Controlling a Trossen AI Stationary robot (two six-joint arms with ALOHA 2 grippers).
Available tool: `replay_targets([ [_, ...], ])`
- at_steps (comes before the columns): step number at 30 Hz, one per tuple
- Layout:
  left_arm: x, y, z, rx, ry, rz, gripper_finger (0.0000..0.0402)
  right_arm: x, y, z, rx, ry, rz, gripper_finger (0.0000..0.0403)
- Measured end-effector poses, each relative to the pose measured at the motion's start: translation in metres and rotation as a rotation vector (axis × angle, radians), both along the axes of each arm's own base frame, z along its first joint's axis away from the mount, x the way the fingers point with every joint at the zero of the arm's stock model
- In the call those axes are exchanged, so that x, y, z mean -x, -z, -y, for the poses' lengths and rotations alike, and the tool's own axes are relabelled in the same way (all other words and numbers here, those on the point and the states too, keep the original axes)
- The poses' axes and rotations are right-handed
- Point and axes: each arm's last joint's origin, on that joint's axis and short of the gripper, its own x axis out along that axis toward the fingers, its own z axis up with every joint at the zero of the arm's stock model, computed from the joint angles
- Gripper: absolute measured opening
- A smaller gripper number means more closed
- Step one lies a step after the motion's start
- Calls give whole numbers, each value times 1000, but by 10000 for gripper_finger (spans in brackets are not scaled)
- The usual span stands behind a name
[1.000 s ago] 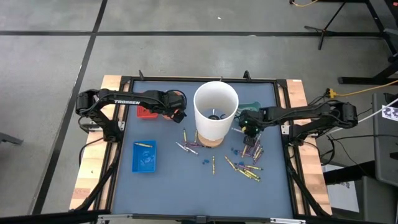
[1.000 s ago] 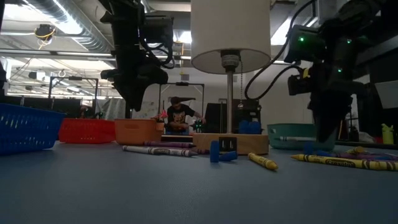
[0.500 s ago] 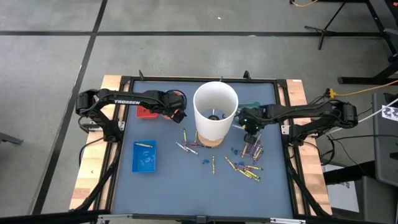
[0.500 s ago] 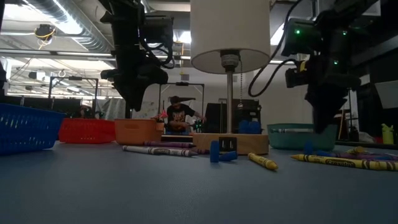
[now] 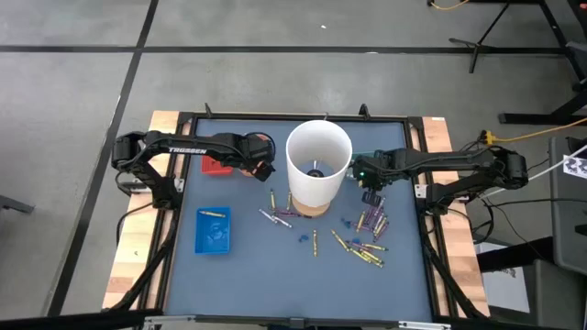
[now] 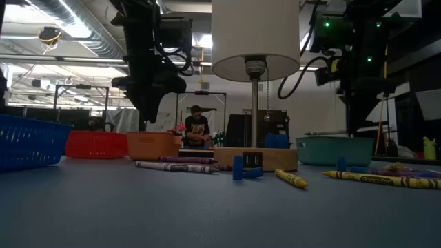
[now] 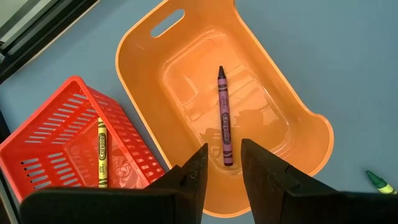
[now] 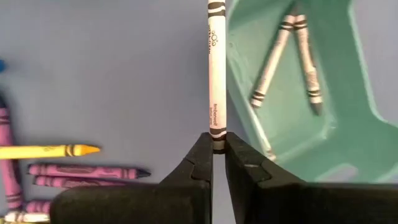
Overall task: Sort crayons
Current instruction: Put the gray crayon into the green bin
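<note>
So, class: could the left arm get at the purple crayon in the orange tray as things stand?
Probably yes. The left gripper hangs right above the orange tray, open and holding nothing, and the purple crayon lies alone on the tray floor with nothing over it.

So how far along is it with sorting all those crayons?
A few are sorted: a purple crayon in the orange tray, a yellow one in the red basket, three in the teal tray. The right pincer holds a white crayon beside that tray. Many loose crayons remain on the table.
</note>
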Motion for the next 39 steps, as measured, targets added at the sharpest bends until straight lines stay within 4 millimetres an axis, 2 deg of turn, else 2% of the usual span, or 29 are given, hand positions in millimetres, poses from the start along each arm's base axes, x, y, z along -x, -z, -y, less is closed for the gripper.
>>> replay_targets([
  [8,0,0,0,0,0,0,81,-3,-13,2,56,1,1,21],
  [15,0,0,0,0,0,0,81,3,-15,7,248,28,-91,21],
  [30,0,0,0,0,0,0,81,4,-15,8,316,-10,-126,22],
  [34,0,0,0,0,0,0,81,5,-15,9,341,-20,-136,44],
  [39,0,0,0,0,0,0,81,5,-15,9,342,-21,-136,98],
])
